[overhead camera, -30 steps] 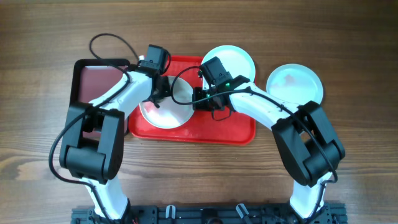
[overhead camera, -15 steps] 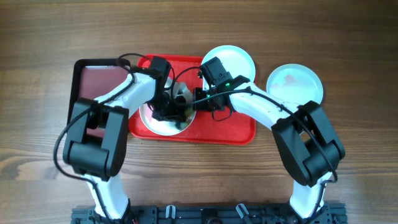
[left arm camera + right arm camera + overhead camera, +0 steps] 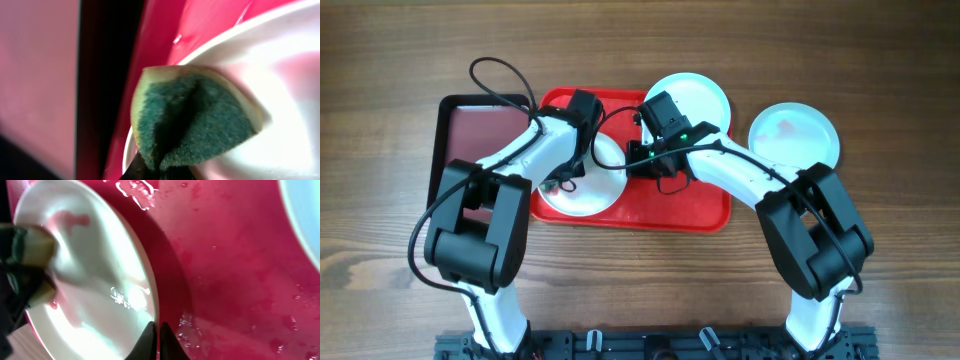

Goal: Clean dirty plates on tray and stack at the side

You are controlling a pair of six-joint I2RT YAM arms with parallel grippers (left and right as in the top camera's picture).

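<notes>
Overhead hid what my wrist cameras showed: left gripper (image 3: 157, 170) clamped on a green sponge (image 3: 195, 125), right gripper (image 3: 156, 342) pinching the smeared plate (image 3: 95, 280) by its rim on the red tray (image 3: 225, 280).

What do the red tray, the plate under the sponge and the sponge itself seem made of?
The tray looks like glossy moulded plastic: wet highlights, droplets beading. The plate is smooth and shiny, thin-rimmed; plastic or glazed ceramic, unclear. The sponge is yellowish foam with a fuzzy green scouring face, folded.

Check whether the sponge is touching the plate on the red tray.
Touching. The left wrist view shows the sponge pressed against the plate, on its inner surface, with no gap between them.
</notes>
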